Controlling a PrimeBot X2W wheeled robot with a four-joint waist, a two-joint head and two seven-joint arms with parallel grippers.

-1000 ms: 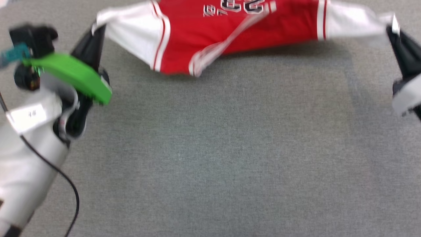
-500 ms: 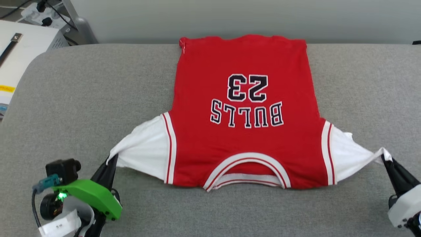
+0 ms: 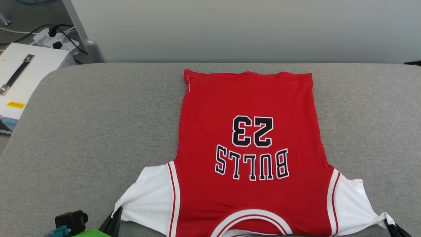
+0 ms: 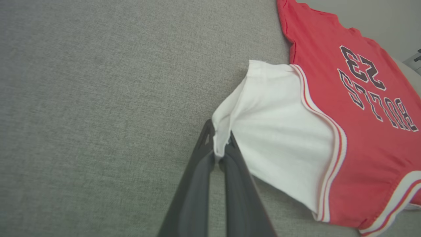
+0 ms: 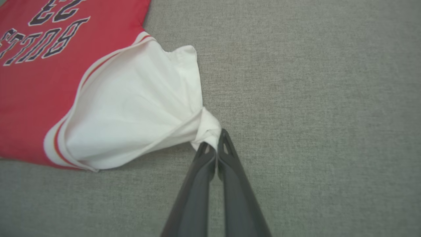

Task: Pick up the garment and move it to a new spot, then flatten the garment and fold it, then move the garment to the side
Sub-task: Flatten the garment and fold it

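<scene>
The garment, a red jersey with white sleeves and "BULLS 23" printed upside down from my side, lies flat on the grey cushion, hem far, collar near. My left gripper is shut on the tip of its left white sleeve; the left wrist view has the sleeve edge pinched between the dark fingers of that gripper. At the lower right, my right gripper is shut on the other sleeve tip; the gripper pinches bunched white cloth. Both sleeves are pulled outward.
A white box with a handle stands off the cushion's far left, beside a power strip with cables on the floor. A pale wall runs behind the cushion's far edge. Bare grey fabric lies left and right of the jersey.
The view has tilted up, now taking in the cushion's far edge and the wall. The jersey went from hanging stretched above the cushion to lying flat, both grippers still holding the sleeves.
</scene>
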